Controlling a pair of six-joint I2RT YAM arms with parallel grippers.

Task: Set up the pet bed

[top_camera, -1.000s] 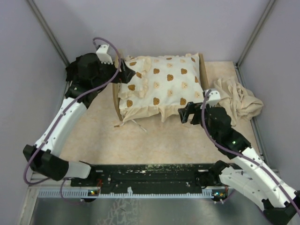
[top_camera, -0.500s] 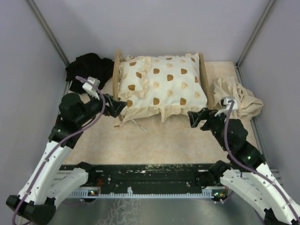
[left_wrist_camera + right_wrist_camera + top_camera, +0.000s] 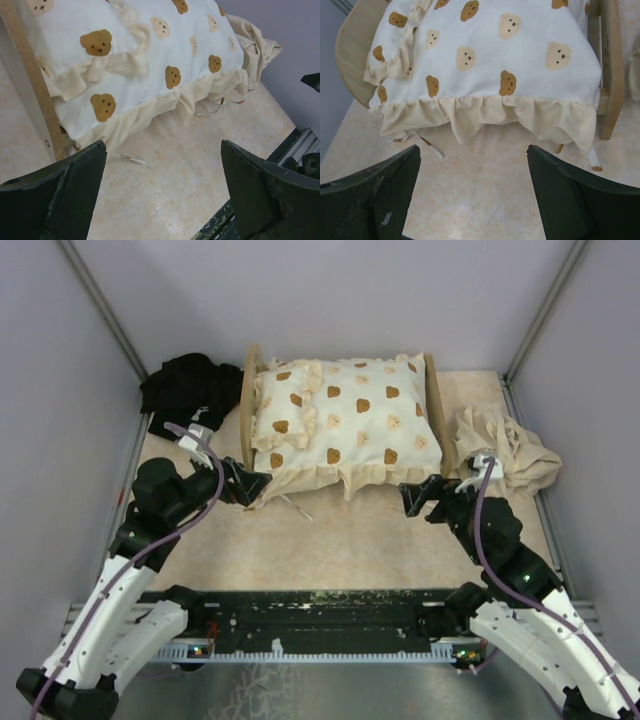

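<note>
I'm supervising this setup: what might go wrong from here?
The cream frilled cushion with brown bear prints overhangs the near side of the light-wood bed frame; the open left claw or right claw might drag it off. Its loose ties could snag either claw. The crumpled beige cloth lies near the right claw.

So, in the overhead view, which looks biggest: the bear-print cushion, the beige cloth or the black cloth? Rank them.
1. Bear-print cushion, clearly largest.
2. Crumpled beige cloth.
3. Black cloth, only slightly smaller than the beige one; that pair is close.
</note>
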